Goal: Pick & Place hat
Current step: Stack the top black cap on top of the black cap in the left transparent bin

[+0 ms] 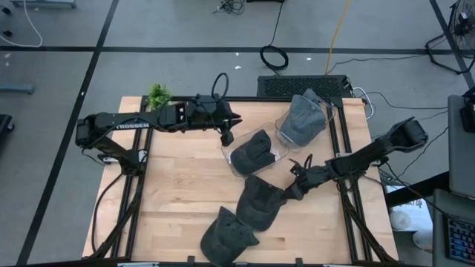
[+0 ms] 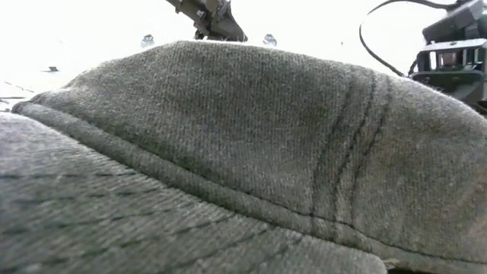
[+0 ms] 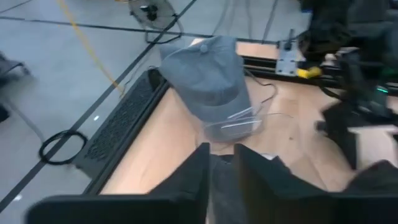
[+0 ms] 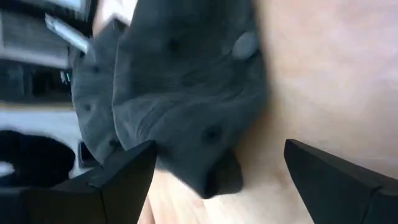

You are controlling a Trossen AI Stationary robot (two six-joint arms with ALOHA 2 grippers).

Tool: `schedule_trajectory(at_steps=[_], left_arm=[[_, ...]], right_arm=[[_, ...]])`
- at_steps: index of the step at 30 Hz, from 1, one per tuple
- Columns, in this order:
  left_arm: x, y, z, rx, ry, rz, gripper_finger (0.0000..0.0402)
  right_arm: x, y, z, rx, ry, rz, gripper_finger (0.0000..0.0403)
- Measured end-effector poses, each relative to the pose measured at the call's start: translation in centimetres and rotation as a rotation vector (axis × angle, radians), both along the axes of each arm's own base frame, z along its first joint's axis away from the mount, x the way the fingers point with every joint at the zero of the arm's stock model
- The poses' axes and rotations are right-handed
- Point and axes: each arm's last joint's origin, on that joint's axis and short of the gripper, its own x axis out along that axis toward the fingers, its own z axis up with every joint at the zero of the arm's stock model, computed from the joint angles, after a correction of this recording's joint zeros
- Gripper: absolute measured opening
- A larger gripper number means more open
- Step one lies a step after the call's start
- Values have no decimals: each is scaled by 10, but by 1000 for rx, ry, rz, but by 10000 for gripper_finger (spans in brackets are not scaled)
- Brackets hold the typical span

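Note:
Two dark grey hats lie on the bare wood, one mid-table and one at the near edge, which fills the low view. A third dark hat lies in a clear tray. A lighter grey hat sits in a second clear tray behind it. My left gripper hangs over the first tray's left corner, open by a narrow gap and holding nothing. My right gripper is open wide just right of the mid-table hat.
A small green plant stands at the table's far left corner. A black metal frame runs along the table's edges. Bare wood lies left of the hats. Cables and a black mat lie on the floor behind the table.

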Motion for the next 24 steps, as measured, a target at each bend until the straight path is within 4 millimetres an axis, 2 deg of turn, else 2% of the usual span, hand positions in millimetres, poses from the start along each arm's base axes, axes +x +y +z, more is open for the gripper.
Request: schedule_trajectory(at_steps=[5,11,19,22,24], left_arm=[[-1,1,0,4,3,56,152],[-1,1,-1,0,8,50,203],[-3,1,-5,-25,51,58,213],[-3,1,-6,-32,56,61,207],[-3,1,-6,-33,58,61,203]], right_arm=[[20,8,0,-20,-6,103,345],[30,6,10,20,-170,143,345],[36,8,39,120,-473,296,345],[36,9,38,132,-468,316,345],[36,7,32,131,-393,292,345]])
